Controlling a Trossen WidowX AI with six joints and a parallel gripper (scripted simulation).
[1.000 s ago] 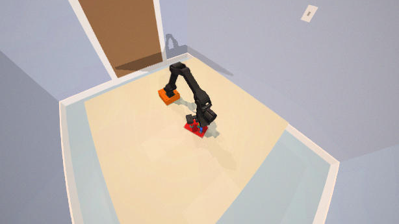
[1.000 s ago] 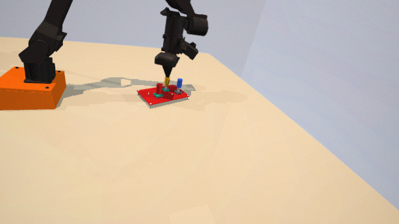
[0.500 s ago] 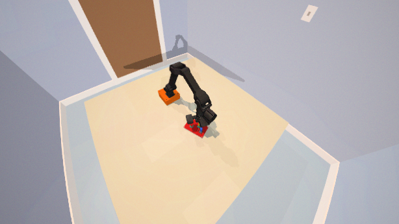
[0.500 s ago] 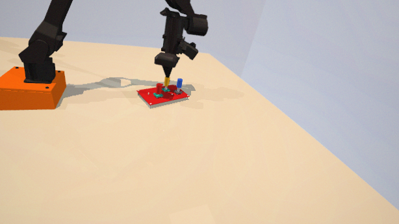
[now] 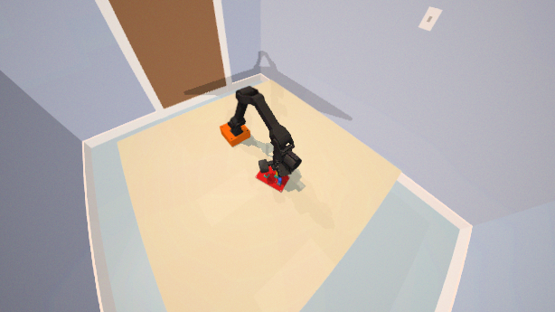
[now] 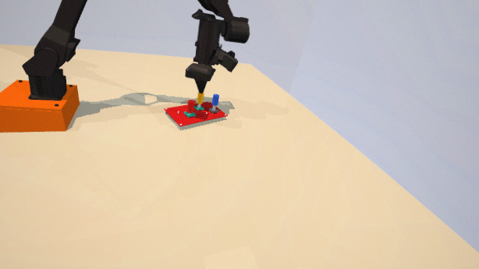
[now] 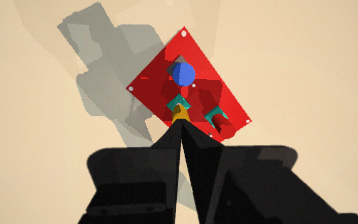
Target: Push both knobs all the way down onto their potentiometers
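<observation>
Apparently neither push is finished: shaft shows beneath both the yellow knob (image 6: 200,98) (image 7: 180,114) and the blue knob (image 6: 215,100) (image 7: 184,74). My fingers (image 6: 200,91) are together, gripping nothing, above yellow.

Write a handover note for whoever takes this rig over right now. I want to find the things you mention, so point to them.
Hand (image 5: 276,171) (image 6: 200,90) (image 7: 181,121): shut, nothing gripped, tips at the top of the yellow knob (image 5: 277,174) (image 6: 200,98) (image 7: 180,114).
Board (image 5: 261,176) (image 6: 175,117) (image 7: 187,45): on the table, with yellow between the red knob (image 6: 191,105) (image 7: 226,129) and the blue knob (image 5: 279,181) (image 6: 215,100) (image 7: 184,74).
Done: red looks seated; neither of the other two does, as shaft shows below both.
Left: push yellow and blue fully down without breaking a potentiometer loose, then open, move away, hold still.
</observation>
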